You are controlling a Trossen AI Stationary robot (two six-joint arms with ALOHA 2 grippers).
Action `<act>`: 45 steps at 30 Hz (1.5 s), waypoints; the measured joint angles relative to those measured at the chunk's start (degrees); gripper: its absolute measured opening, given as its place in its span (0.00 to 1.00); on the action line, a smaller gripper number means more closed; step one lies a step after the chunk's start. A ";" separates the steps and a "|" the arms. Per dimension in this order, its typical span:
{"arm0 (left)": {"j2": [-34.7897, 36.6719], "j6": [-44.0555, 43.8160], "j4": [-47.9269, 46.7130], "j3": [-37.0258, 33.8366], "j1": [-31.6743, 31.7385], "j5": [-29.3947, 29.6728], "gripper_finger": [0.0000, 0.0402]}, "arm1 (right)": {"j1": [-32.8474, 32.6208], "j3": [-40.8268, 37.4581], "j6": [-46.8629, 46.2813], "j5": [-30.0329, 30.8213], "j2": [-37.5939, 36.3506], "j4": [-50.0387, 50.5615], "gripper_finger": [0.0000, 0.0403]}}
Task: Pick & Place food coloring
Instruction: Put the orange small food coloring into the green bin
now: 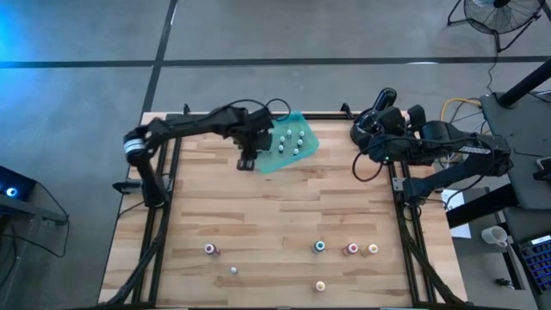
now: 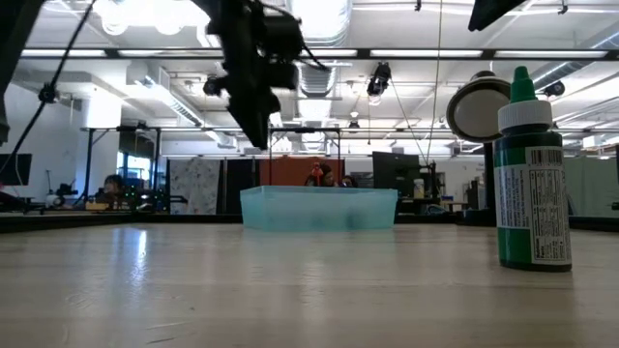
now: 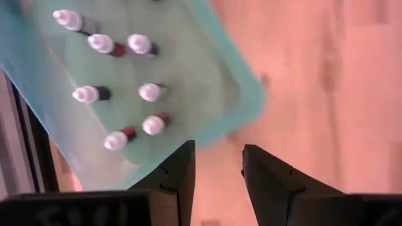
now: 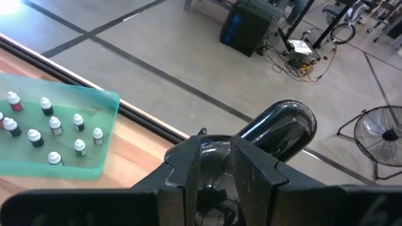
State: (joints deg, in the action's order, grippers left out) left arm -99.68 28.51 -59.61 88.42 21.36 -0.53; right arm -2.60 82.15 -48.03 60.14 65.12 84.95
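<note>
Several small white-capped food coloring bottles [image 3: 125,88] stand in a translucent teal tray [image 1: 303,148] at the table's far side. More bottles [image 1: 319,247] stand loose on their bases near the front edge, and a green one [image 2: 528,174] stands close to the low camera. My left gripper [image 1: 246,162] hangs open above the table, just off the tray's left near corner [image 3: 251,107], with nothing between its fingers. My right gripper [image 4: 217,172] waits folded back at the far right, its fingers a narrow gap apart and holding nothing.
Loose bottles stand in a row [image 1: 362,250] and singly [image 1: 211,250] [image 1: 233,269] [image 1: 320,285] along the front of the wooden table [image 1: 284,207]. A black round device [image 2: 477,111] shows behind the green bottle. The table's middle is bare wood.
</note>
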 joint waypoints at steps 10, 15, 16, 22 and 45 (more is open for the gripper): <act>16.84 -10.33 0.88 -14.24 -16.23 0.92 0.25 | 1.73 -1.33 1.76 0.00 0.00 -0.04 0.20; 20.33 -16.83 3.84 -19.48 -32.88 0.93 0.25 | 1.91 -2.50 1.75 -0.07 0.02 -0.09 0.20; 20.33 -18.31 4.76 -20.23 -36.21 1.31 0.25 | 1.90 -2.59 1.72 -0.12 0.02 -0.09 0.20; 17.11 -27.49 10.72 -22.46 -50.92 7.15 0.25 | 1.89 -2.73 1.66 -0.16 0.02 -0.33 0.20; 14.48 -55.93 -2.91 -13.69 -54.87 3.21 0.25 | 1.91 -3.18 1.53 -0.33 0.02 -0.44 0.20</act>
State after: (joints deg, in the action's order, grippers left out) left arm -85.20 -27.43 -62.52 74.74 -33.50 2.67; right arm -0.69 78.97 -46.50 59.81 65.14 84.51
